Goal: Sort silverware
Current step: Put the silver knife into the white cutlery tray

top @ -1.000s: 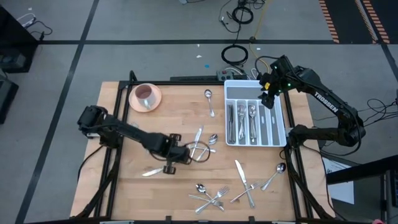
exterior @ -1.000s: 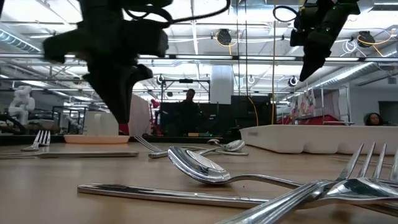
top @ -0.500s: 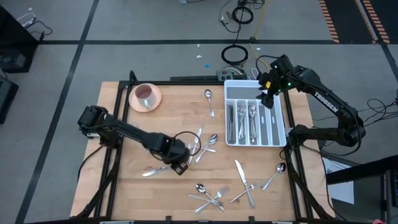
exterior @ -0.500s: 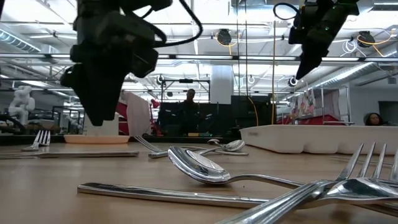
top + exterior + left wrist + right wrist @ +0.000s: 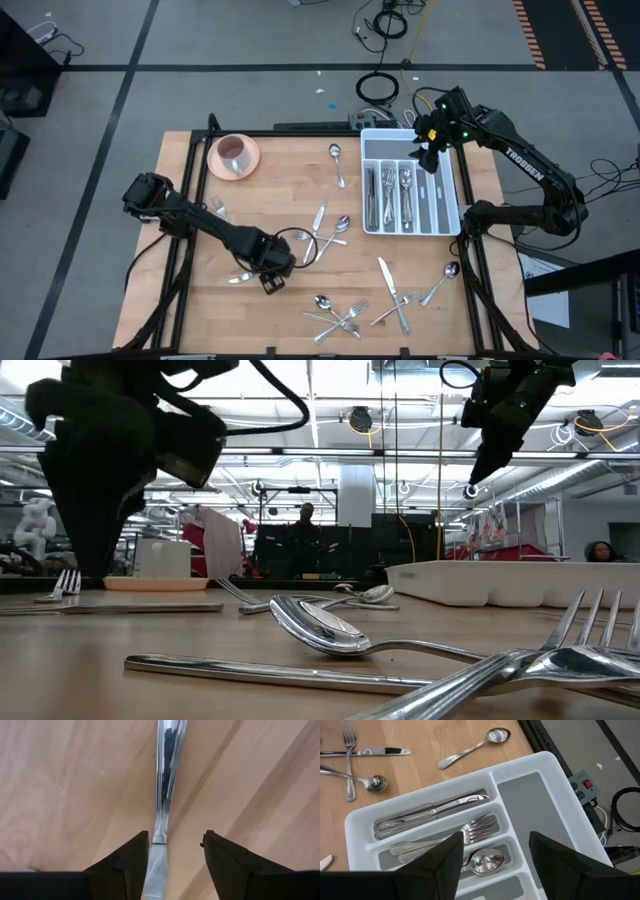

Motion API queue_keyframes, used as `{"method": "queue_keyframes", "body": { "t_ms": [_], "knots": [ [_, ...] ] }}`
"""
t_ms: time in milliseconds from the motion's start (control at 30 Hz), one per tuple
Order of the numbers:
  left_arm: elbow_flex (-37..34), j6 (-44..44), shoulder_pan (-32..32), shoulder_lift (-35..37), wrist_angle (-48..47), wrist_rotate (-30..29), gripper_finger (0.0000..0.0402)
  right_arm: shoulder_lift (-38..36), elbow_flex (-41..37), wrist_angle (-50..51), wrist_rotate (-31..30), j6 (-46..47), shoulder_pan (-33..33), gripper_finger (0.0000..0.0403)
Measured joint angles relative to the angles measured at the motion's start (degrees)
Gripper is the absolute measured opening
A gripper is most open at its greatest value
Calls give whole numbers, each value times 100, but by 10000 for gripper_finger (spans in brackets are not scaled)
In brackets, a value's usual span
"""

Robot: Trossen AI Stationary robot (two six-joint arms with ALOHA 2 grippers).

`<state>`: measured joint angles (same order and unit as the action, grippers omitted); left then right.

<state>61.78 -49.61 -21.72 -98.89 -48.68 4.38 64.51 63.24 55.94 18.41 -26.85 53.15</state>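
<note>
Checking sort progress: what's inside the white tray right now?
The white tray holds knives in one slot, forks in the next, and spoons in the third. The wide end compartment looks empty. The rest looks empty too.

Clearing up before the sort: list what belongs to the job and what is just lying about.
For the job:
- loose cutlery on the table
- knife under the left gripper
- white tray

Lying about:
- pink cup on its saucer
</note>
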Motion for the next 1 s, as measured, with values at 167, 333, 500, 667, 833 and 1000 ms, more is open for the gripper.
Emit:
{"method": "queue_keyframes", "body": {
  "t_ms": [167,333,500,667,833,1000],
  "knots": [
    [-46,736,30,-213,39,6,193,0,0,0,-2,220,0,219],
    [-287,949,164,-432,293,-17,193,0,0,0,-2,348,0,219],
    [-439,1195,297,-601,621,112,189,1,0,0,-2,478,0,219],
    [-438,1408,338,-734,612,-29,90,0,0,9,-4,518,0,219],
    [-436,1410,342,-737,596,-131,23,0,0,18,-7,518,0,219],
    [-327,1411,344,-703,452,-142,23,0,0,16,-25,434,0,219]
  ]
}}
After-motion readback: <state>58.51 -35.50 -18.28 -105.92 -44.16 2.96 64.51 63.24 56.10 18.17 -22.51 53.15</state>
